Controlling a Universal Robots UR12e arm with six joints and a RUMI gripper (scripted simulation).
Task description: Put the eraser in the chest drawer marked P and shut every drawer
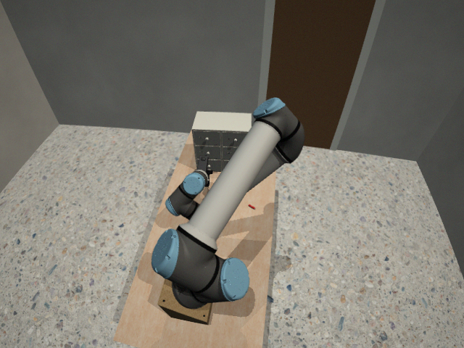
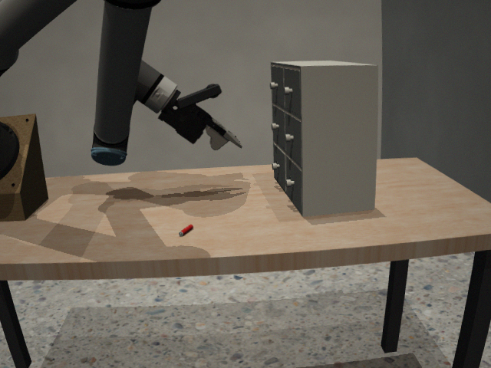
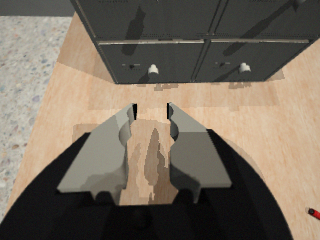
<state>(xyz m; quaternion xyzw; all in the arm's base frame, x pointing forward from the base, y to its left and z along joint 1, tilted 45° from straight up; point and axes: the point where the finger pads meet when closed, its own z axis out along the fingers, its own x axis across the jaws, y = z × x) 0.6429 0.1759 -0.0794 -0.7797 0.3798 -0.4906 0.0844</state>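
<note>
Facing one chest [image 2: 337, 134] of six shut drawers, one empty, narrowly parted hand [image 2: 234, 141]; one eraser [image 2: 185, 230] aside.
</note>
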